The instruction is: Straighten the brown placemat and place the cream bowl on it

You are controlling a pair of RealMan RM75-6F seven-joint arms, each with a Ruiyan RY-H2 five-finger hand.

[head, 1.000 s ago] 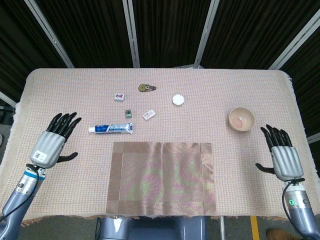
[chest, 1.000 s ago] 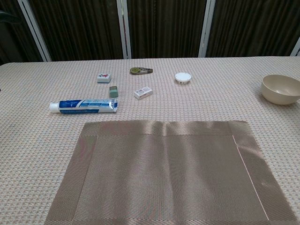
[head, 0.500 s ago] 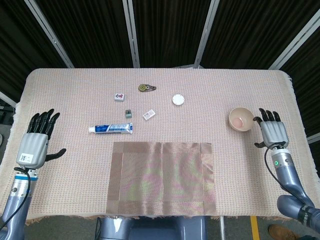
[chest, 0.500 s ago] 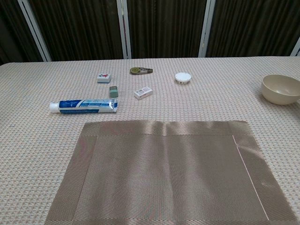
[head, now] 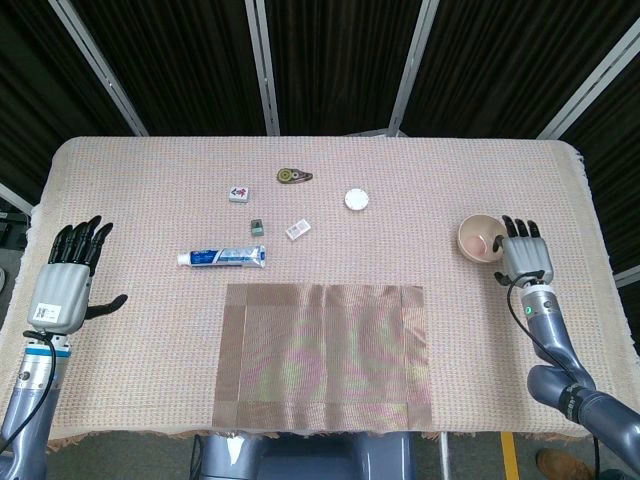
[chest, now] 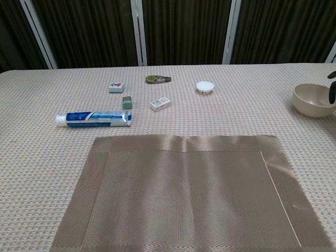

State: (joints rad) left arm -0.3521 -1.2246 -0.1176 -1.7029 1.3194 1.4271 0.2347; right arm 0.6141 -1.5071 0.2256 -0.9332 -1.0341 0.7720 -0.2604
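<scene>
The brown placemat lies flat and square at the table's near middle. The cream bowl stands upright on the cloth at the right, apart from the mat. My right hand is right beside the bowl's right rim with its fingers spread; whether it touches the rim I cannot tell. Only its fingertips show at the right edge of the chest view. My left hand hovers open at the far left edge, well away from the mat.
A toothpaste tube lies just beyond the mat's far left corner. Further back are a small green block, a white box, a mahjong tile, a tape dispenser and a white round lid.
My right hand has moved forward and left up to the bowl's right side. My left hand has drawn back to the table's left edge. The mat and bowl have not moved.
</scene>
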